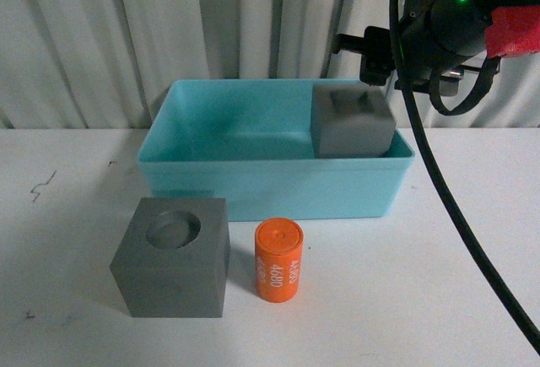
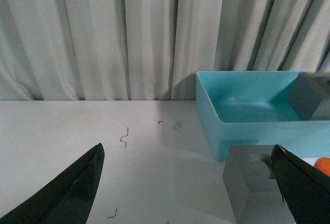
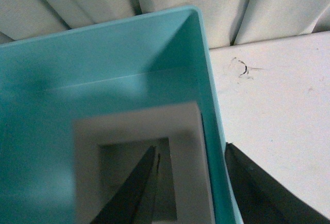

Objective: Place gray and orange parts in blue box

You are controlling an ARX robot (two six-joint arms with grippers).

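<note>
The orange cylinder (image 1: 278,260) (white numerals, seemingly 4680) stands beside recessed gray cube (image 1: 173,256).

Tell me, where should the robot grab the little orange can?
Probably around its curved side near the top, coming straight down from above. The orange cylinder stands upright on the table with its flat end up, so the round wall is easy to pinch. The gray cube sits close beside it, so pinching front and back would likely fit better.

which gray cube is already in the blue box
The cube with the square recess, at the right end of the blue box. The round-recess cube sits on the table in front, beside the orange cylinder.
</note>
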